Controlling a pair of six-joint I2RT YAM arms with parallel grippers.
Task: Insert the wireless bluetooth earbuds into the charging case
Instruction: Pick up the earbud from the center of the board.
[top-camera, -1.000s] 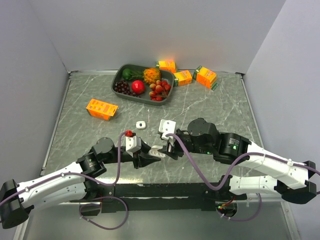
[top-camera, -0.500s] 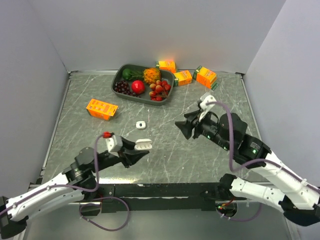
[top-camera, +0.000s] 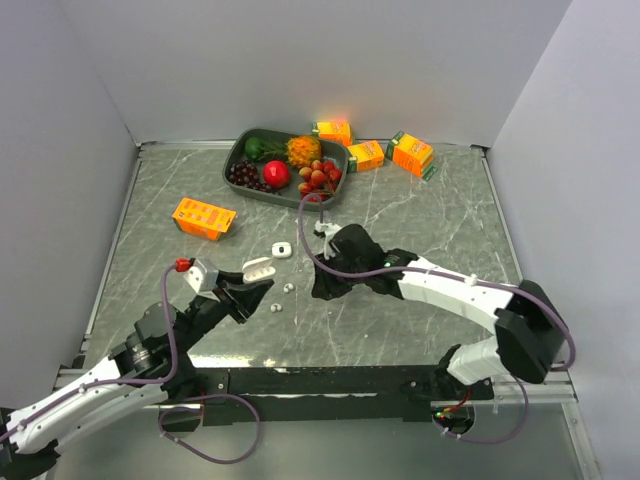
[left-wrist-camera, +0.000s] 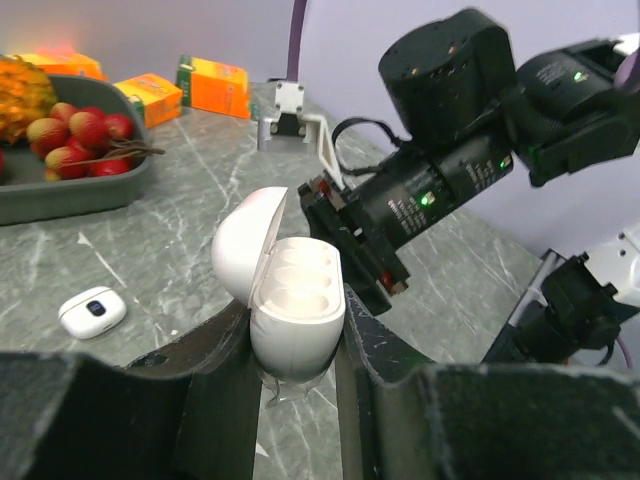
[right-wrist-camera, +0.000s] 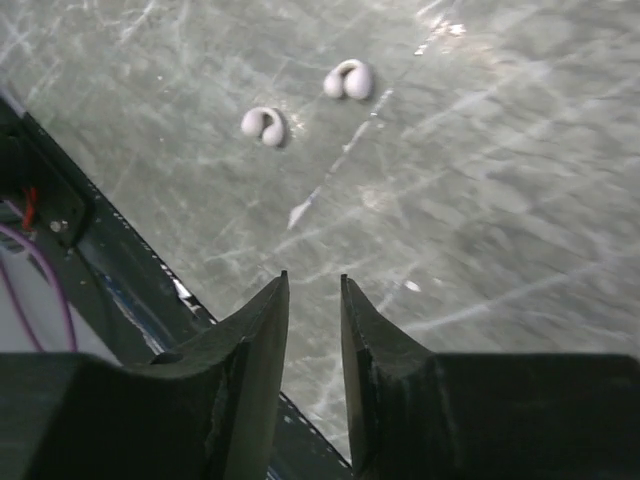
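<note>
Gripping open case (left-wrist-camera: 296, 300) at its base, left claw (left-wrist-camera: 297, 350) was clenched on it, lid tipped back, 2 sockets empty. Right claw (right-wrist-camera: 313, 300) hung over bench (right-wrist-camera: 500, 200), jaws parted by narrow gap, nothing between. 2 earbuds (right-wrist-camera: 264, 125) lay loose on bench just ahead, near each other, not touching.

Risk: earbuds tiny, glossy, curved; hard pinch could squirt one away across smooth marbled surface; narrow gap could knock one aside. Case smooth, white, rounded; could twist in grip during insertion.
</note>
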